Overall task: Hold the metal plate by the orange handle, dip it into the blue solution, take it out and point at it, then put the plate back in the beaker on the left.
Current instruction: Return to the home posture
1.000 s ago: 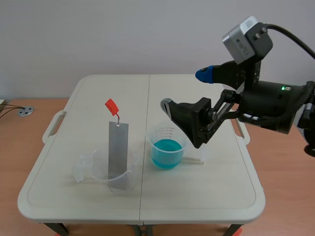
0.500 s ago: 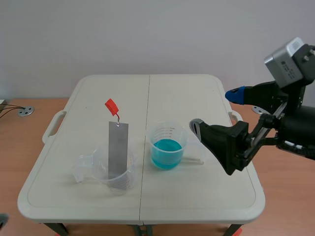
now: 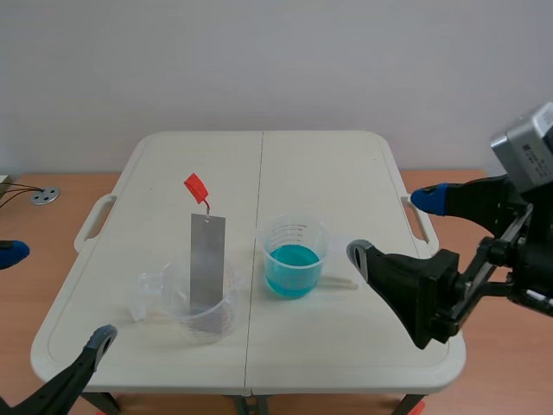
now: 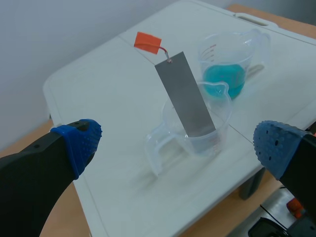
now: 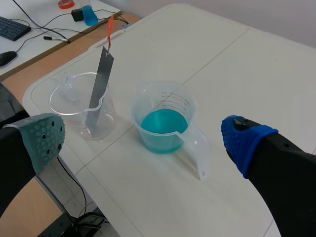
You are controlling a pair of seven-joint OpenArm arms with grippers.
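The grey metal plate stands tilted in the clear left beaker, its orange handle at the top. To its right is the beaker of blue solution. My right gripper hangs open to the right of that beaker, holding nothing. My left gripper is open off the table's front left corner. In the left wrist view the plate, handle and clear beaker lie ahead of the open gripper. In the right wrist view the blue beaker and plate lie ahead of the open gripper.
Everything rests on a white folding table with a centre seam and side handles. A desk with a keyboard, a mouse and cables lies beyond the table's left side. A round floor socket sits at the far left.
My right arm has pulled back to the right and down, away from above the blue beaker. My left gripper has come into view at the lower left. Plate and beakers have not moved.
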